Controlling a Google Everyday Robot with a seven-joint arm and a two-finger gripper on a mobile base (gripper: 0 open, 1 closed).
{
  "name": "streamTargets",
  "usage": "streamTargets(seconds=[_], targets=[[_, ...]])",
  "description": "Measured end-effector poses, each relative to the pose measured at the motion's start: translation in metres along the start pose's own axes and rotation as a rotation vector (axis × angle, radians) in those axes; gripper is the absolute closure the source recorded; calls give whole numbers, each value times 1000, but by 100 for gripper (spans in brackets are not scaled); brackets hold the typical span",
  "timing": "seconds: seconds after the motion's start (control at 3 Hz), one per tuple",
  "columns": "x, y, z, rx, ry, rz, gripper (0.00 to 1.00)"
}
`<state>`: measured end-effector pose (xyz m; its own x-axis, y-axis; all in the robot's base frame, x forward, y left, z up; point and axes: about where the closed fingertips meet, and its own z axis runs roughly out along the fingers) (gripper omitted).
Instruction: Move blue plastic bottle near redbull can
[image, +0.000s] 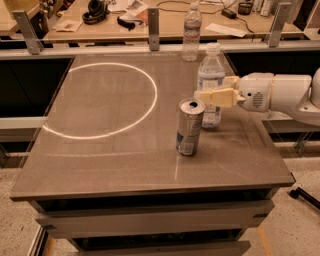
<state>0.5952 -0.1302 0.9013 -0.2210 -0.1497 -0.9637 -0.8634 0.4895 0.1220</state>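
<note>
The blue plastic bottle (210, 75), clear with a white cap and a wide pale label, stands upright just right of and behind the redbull can (190, 126). The can is slim and silver with blue patches low down, and stands near the table's middle right. My gripper (216, 90) reaches in from the right on a white arm (280, 92). Its tan fingers (219, 97) are shut around the bottle's middle. The bottle's base is at or just above the tabletop; I cannot tell which.
A second clear bottle (191, 32) with a narrower label stands at the table's far edge. A bright ring of light (102, 100) lies on the grey tabletop (100, 160). A desk with headphones and papers (100, 12) is behind. Metal posts (153, 22) line the back edge.
</note>
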Motion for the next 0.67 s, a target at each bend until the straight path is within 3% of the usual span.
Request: streamTargets(seconds=[0.33,0.67], targets=[[10,6,-3,0,-34,10,100],[9,7,-4,6,-41,16,82]])
